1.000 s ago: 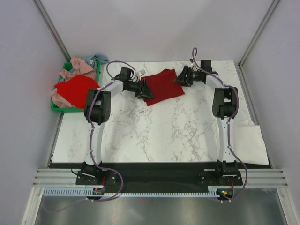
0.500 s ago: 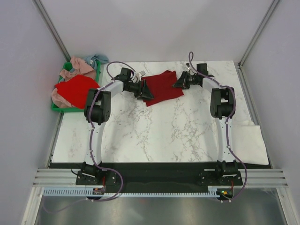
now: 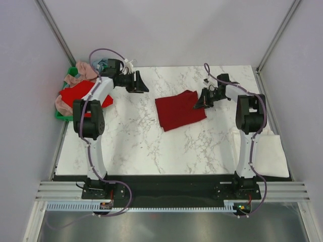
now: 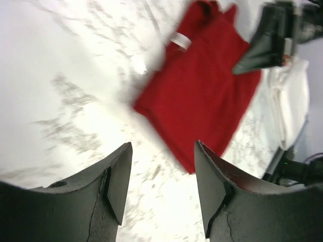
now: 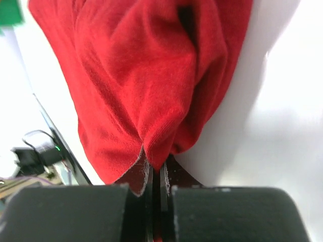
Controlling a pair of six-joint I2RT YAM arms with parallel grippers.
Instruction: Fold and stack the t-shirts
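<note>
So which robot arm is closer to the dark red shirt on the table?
Right. The right gripper is pinching the dark red shirt at its right edge. The left gripper hangs open, apart from the shirt, off to its left toward the green crate.

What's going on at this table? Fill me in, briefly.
The right gripper is shut on the right edge of a folded dark crimson cloth t-shirt lying on the marble table. The left gripper is open and empty, off that shirt, beside the green plastic crate, which holds a heap of red, pink and blue shirts. A cream-white folded cloth lies at the table's right edge.
</note>
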